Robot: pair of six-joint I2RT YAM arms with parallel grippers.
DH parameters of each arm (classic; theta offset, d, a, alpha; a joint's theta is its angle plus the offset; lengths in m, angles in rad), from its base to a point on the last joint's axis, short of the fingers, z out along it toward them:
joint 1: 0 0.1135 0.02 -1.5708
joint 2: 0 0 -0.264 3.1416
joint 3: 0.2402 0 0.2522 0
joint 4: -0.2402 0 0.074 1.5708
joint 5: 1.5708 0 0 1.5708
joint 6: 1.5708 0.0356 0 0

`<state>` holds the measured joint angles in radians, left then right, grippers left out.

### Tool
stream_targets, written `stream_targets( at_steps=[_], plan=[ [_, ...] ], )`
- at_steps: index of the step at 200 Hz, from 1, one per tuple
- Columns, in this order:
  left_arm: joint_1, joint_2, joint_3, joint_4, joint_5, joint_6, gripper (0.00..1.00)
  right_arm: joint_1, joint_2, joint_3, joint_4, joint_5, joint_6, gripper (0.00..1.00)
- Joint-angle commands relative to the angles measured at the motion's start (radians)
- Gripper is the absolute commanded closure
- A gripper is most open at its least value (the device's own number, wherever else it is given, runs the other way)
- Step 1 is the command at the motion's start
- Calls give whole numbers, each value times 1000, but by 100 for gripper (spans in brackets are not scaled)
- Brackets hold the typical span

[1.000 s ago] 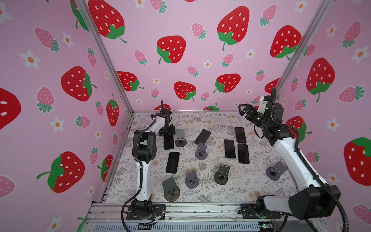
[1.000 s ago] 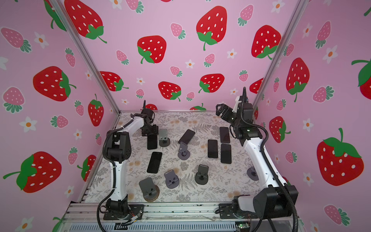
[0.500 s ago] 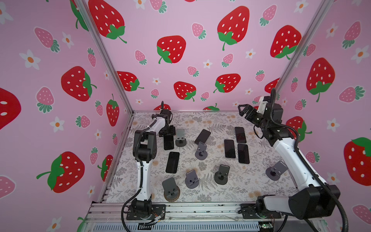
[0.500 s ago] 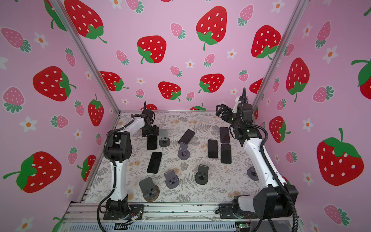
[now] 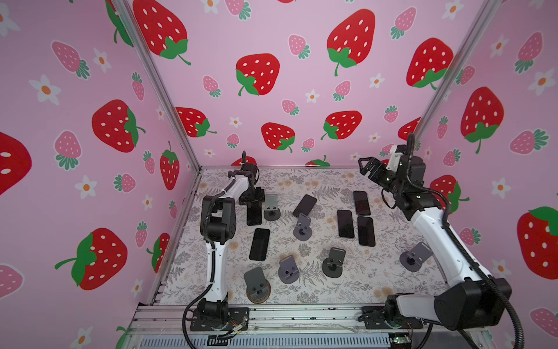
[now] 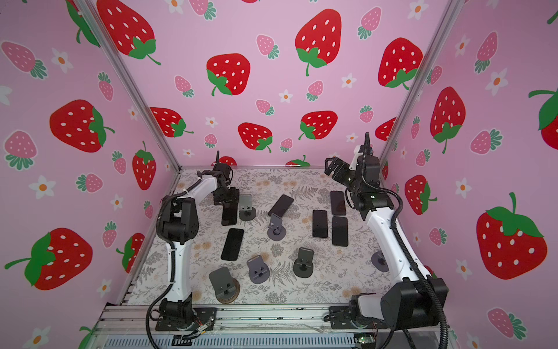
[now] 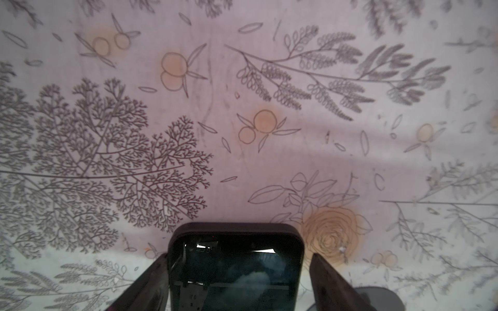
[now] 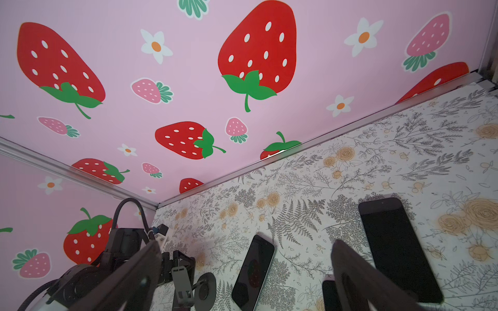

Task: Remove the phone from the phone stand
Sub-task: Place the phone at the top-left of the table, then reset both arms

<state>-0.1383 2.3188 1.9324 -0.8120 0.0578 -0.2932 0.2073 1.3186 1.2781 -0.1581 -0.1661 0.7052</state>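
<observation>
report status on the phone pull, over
Left end effector open astride the phone. Phone flat on the cloth beside an empty stand. Right end effector open, raised, empty. Nothing blocking.

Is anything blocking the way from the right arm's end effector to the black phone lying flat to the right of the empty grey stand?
Nothing visible. The right end effector hangs open in the air, and the black phone to the right of the round-based grey stand shows unobstructed in the right wrist view.

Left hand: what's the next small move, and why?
Probably lift the left hand straight up: the phone seems to lie on the table beside the empty stand, and a gap shows beside one finger, so the grip looks released.
</observation>
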Motion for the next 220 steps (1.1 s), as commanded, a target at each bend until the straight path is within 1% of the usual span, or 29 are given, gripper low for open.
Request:
stream_targets(
  at_steps=[1,25,46,62,79,81,83,85,99,110,132,145,160,182,197,208,212,220],
  plan=[
    [0,-120,12,8,64,-23,17,-5,-33,-23,-6,66,-44,0],
    [11,-249,-57,45,32,-20,16,-1,-29,-50,-36,148,-106,0],
    [20,-380,-161,89,-10,-33,16,-1,-51,-100,-22,236,-141,0],
    [20,-501,-296,164,-49,-51,15,-1,-84,-189,71,272,-177,0],
    [20,-637,-482,304,-59,-74,12,-1,-109,-292,201,275,-226,0],
    [20,-655,-509,323,-58,-77,11,-2,-112,-305,216,273,-236,0],
    [20,-668,-530,345,-58,-78,3,-2,-112,-318,231,271,-246,0],
    [22,-684,-556,362,-57,-80,0,-1,-113,-329,242,269,-256,0],
    [23,-776,-699,472,-82,-81,1,-1,-123,-387,310,277,-328,0],
    [22,-839,-789,531,-139,-80,1,-1,-126,-430,355,301,-369,0],
    [20,-950,-957,677,-244,-72,1,-2,-118,-539,472,395,-436,0],
    [20,-1001,-1043,763,-277,-54,1,-3,-102,-619,554,443,-493,0],
    [17,-1041,-1110,803,-351,-23,1,-3,-87,-699,643,447,-603,0],
    [-21,-1068,-1189,835,-553,48,1,-3,-75,-822,808,404,-750,0],
    [-41,-1080,-1251,867,-568,146,1,-6,-63,-873,863,415,-756,0],
    [-64,-1086,-1312,967,-598,190,1,-12,-45,-895,892,414,-738,0],
    [-67,-1088,-1333,1009,-589,205,1,-17,-36,-907,912,415,-730,0],
    [-67,-1094,-1362,1075,-534,242,1,-24,-13,-934,967,414,-713,0]
  ],
)
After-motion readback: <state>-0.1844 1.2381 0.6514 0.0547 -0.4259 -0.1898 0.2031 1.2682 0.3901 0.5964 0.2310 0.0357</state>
